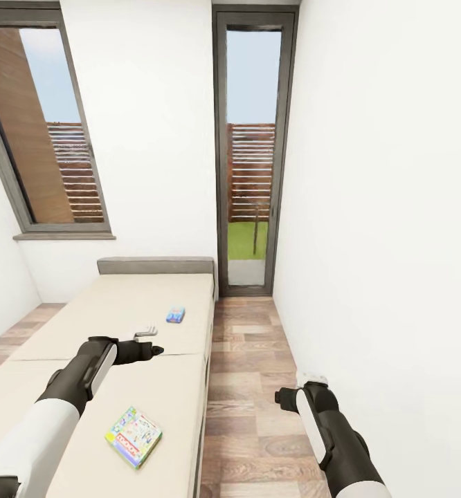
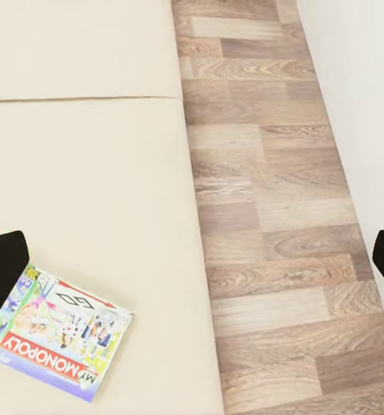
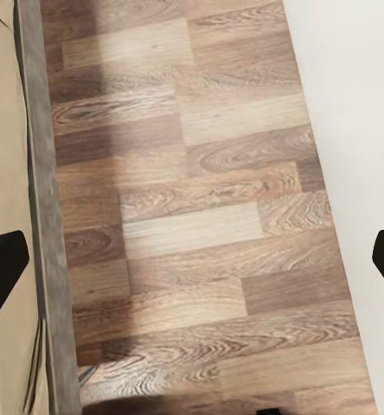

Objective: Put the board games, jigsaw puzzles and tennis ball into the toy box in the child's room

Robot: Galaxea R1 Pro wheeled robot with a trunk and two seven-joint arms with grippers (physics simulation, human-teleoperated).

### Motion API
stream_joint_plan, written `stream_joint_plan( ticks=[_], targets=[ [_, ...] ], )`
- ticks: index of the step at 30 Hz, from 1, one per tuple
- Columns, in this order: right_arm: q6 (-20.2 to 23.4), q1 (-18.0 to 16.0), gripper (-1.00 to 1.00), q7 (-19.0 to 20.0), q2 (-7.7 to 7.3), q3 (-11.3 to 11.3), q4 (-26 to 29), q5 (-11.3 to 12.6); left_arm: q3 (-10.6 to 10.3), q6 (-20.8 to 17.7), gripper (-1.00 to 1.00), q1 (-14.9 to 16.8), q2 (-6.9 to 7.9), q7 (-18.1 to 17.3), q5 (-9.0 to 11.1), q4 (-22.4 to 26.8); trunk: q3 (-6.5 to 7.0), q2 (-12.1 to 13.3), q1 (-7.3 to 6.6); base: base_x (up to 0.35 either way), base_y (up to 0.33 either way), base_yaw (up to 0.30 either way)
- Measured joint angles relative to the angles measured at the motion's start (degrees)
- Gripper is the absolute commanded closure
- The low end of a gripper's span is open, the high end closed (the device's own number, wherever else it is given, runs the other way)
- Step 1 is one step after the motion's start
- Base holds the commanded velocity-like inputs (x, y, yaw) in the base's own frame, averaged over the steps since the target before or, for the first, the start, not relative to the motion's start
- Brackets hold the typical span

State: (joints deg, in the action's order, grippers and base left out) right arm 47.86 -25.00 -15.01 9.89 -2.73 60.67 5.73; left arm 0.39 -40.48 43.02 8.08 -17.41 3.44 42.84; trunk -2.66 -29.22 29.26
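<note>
A white-walled room with a wood-plank floor (image 1: pixel 248 387), a window (image 1: pixel 43 131) on the far wall and a tall glazed door (image 1: pixel 252 152) beside it holds a bed (image 1: pixel 64 325) with a beige mattress and a grey headboard (image 1: pixel 156 265). Two board games lie flat on the mattress. The near game (image 1: pixel 133 436) sits close to the bed's right edge, toward its foot; its lid is printed in green, yellow, red and blue, and in the left wrist view (image 2: pixel 60 344) it shows cartoon pictures and a red band with big white letters reading MY MONOPOLY. The far game (image 1: pixel 175 315) is small and blue, lying near the right edge toward the headboard. The left arm reaches out over the mattress between the two boxes, its left hand (image 1: pixel 146 333) above the bed and touching neither; the dark fingers (image 2: pixel 2 268) stand wide apart at the sides of the left wrist view, released. The right arm hangs low over the floor between bed and wall, its right hand (image 1: pixel 311 378) pointing down; its fingers (image 3: pixel 2 270) are likewise spread, grasping nothing.
</note>
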Motion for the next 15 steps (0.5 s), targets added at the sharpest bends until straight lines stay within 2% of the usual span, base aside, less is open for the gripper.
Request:
stream_joint_plan(
  ticks=[7,15],
  targets=[
    [0.00,0.00,-1.00,0.00,0.00,0.00,0.00,-0.02,0.01,0.00,-1.00,0.00,0.00,0.02,0.00,0.00,0.00,0.00,-0.01,0.119,0.000,0.000],
    [0.00,0.00,-1.00,0.00,0.00,0.00,0.00,0.00,0.01,0.00,-1.00,0.00,0.00,0.03,0.00,0.00,0.00,0.00,0.00,0.030,0.000,0.000]
  ],
)
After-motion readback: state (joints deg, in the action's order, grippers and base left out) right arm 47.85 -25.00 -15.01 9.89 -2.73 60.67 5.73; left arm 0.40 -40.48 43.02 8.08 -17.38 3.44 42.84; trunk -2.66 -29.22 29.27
